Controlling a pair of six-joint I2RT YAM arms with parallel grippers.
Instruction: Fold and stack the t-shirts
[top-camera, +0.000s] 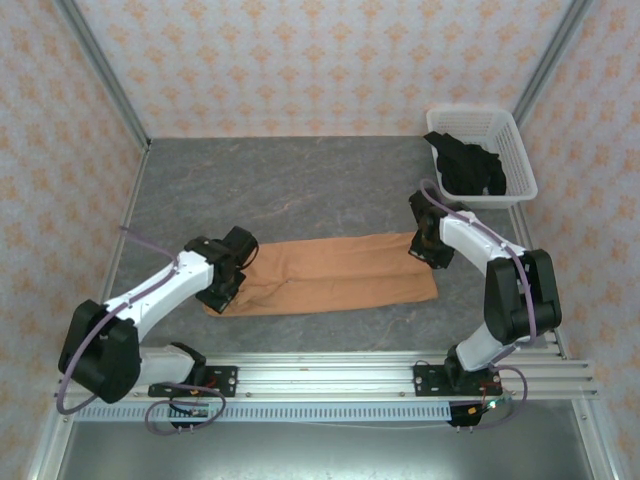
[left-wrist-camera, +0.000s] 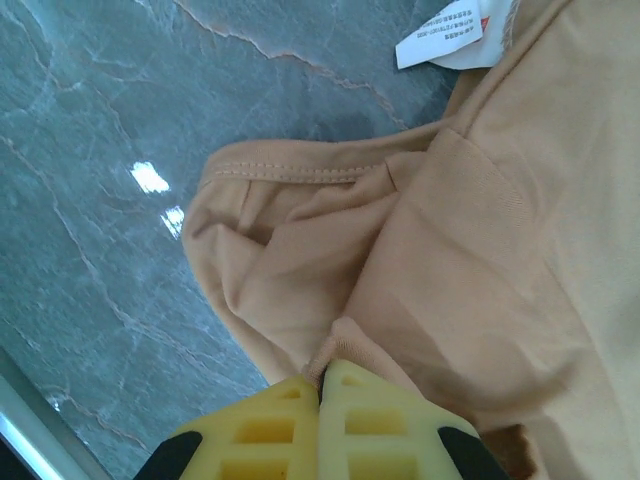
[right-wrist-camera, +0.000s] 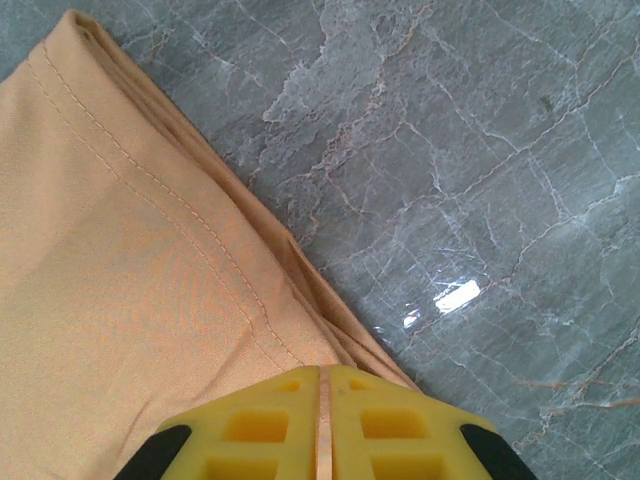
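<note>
You see the orange t-shirt (top-camera: 330, 272) as a strip, long axis left-right | your left gripper (left-wrist-camera: 321, 388) clenches its left end, right gripper (right-wrist-camera: 320, 378) over its right hem | black t-shirt (top-camera: 468, 165) in basket (top-camera: 472, 112), nearer your right side

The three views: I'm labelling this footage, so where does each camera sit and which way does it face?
Top external: high behind the left arm and right arm, looking down on the table, the orange t-shirt between them.
Left wrist: on the left arm, looking down past the left gripper, shut on bunched cloth.
Right wrist: likewise, past the right gripper, slightly open over the hem.
Both wrist views share t-shirt and table.
</note>
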